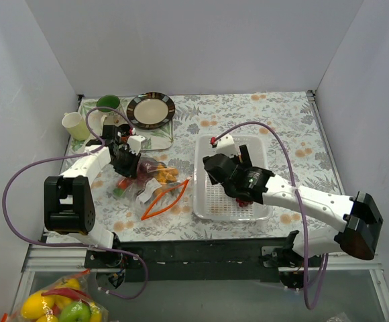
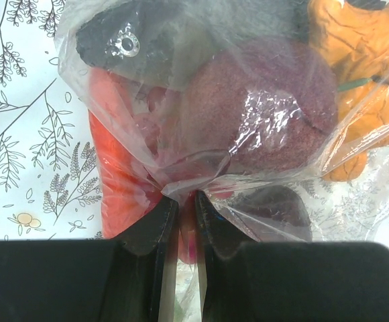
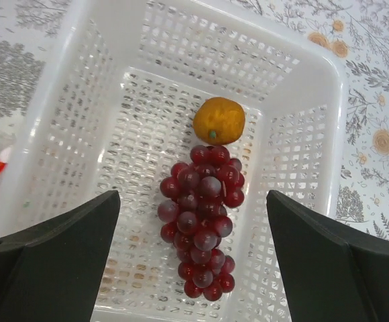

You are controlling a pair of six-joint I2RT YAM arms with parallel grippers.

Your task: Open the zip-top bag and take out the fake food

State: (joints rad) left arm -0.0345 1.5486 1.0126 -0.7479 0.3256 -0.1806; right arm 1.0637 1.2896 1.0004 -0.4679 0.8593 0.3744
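Observation:
The zip-top bag (image 1: 151, 180) lies crumpled on the floral cloth, its red-orange zip strip (image 1: 165, 197) gaping toward the front. My left gripper (image 1: 134, 168) is shut on a fold of the bag's plastic (image 2: 186, 194). Through the plastic I see a grey fish (image 2: 124, 41), a dark red-purple round piece (image 2: 261, 107), orange pieces (image 2: 355, 67) and a red-orange piece (image 2: 117, 181). My right gripper (image 1: 229, 180) hangs open and empty over the white perforated basket (image 1: 211, 198). In the basket (image 3: 80, 100) lie a red-purple grape bunch (image 3: 204, 221) and an orange fruit (image 3: 219, 121).
A dark-rimmed plate (image 1: 151, 109), a green cup (image 1: 108, 104) and a cream cup (image 1: 75, 125) stand at the back left. A bag of yellow lemons and a green apple (image 1: 64, 305) lies below the table's front edge. White walls close in three sides.

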